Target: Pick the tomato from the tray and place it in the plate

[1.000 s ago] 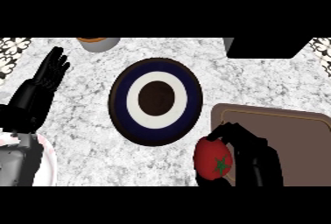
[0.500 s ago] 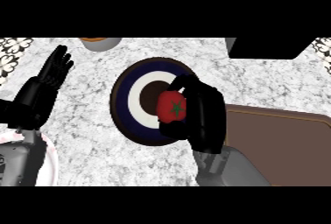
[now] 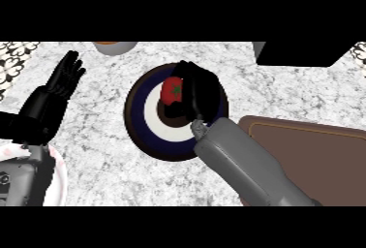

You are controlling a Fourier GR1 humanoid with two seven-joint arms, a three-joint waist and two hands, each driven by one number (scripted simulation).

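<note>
One object is under transport: the tomato (image 3: pixel 172 91), red with a green stem mark facing up. It sits against the inner side of the right hand (image 3: pixel 194 94), whose fingers are curled round it from its right, leaving its left face exposed. Hand and tomato are both over the plate (image 3: pixel 137 123), a round dish with a dark blue outer ring, a white ring and a dark centre. Whether the tomato already touches the plate surface cannot be told from this steep view.

Handling properties (judged, not observed):
- Weight: light; a single hand should carry it without strain.
- Surface: smooth and likely slippery; contact is best spread across the widest part of the body.
- Firmness: soft-skinned and easily bruised; squeezing should be avoided.
- Shape: near-spherical, so it may roll once released. Release should occur low over the plate centre, behind the fingertips' present position rather than near the rim.

Hold location: opposing contact on the sides at mid-height, as shown, keeps the stem area free.

Behind the right forearm lies the brown tray (image 3: pixel 314 155), with no other item showing on it. Well apart to the left of the working hand, the left hand (image 3: pixel 53 97) rests with fingers straight and pointing up, holding nothing.
</note>
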